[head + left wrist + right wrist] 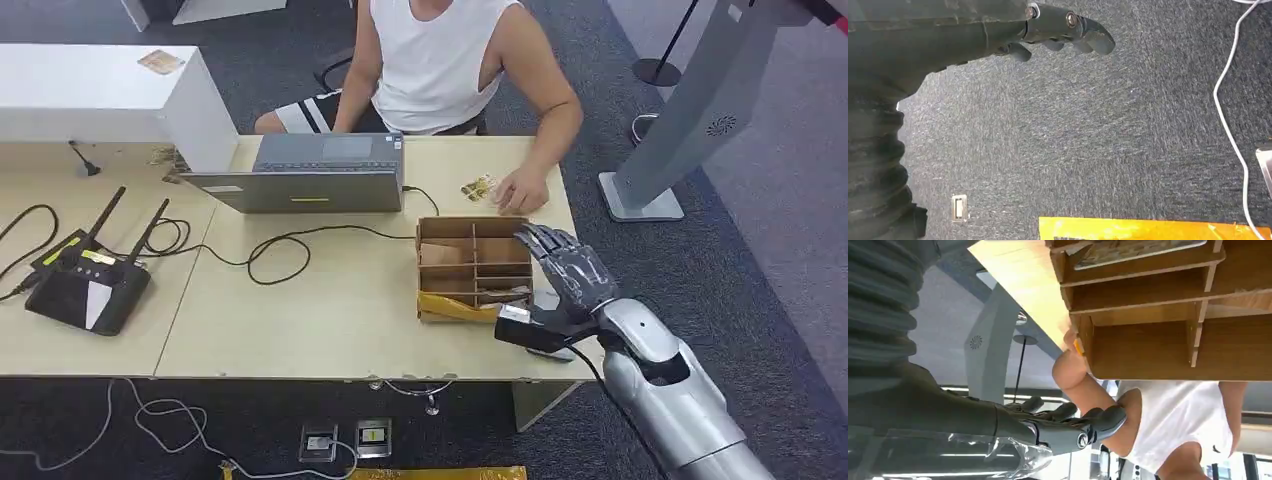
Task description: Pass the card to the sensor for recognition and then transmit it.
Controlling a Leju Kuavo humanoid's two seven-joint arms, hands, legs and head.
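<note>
Cards are what this job turns on, and the ones in reach lie in the wooden divider box (473,268) at centre right of the head view, flat in its lower compartments, while a few more sit loose on the tabletop (340,310) by the person's hand (520,190) just above the box. Going by size: the table fills the left and middle of that frame; the person (440,60) in a white top sits at upper centre, probably to receive the card; a laptop (300,180) faces them at upper middle; a black router (88,282) with two aerials sits at far left, its cable trailing right toward the box. The grey stand (690,120) at upper right may be the sensor, though I cannot tell for sure. The right hand (566,272) hovers over the box's right edge at lower right, fingers spread and holding nothing, seemingly poised to reach down for a card; the right wrist view shows the open compartments close ahead of the fingertips. The left hand (1058,30) hangs over the carpet with its fingers loosely curled and nothing in them; the hand is open, not closed. No card has yet been picked up.
</note>
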